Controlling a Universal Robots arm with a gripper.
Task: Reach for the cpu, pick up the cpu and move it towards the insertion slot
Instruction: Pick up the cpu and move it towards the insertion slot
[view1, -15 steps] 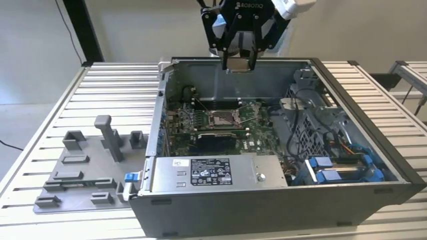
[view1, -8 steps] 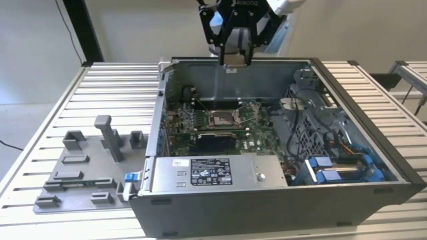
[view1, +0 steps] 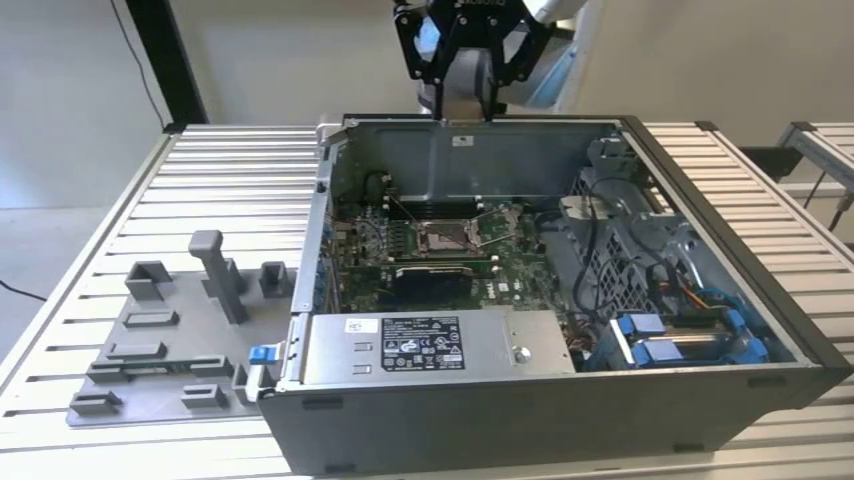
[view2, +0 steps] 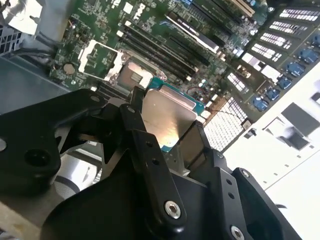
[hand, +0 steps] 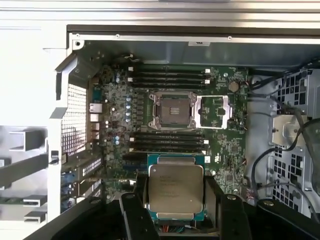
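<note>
Silvery metal of the cpu (hand: 176, 188) showed between the black fingers (hand: 131, 212) of the gripper (view1: 473, 112), which was clamped on its edges and held it in the air above the open case (view1: 727, 260). The carry to the slot (hand: 172, 109) looked under way, not finished. That socket stood open on the green board (hand: 226, 145), so the chip would need squaring and centring over it.

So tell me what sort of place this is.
Likely a robotics lab bench for computer assembly: an open computer case on a slatted metal table, a grey fixture tray, and the gripper holding the cpu.
</note>
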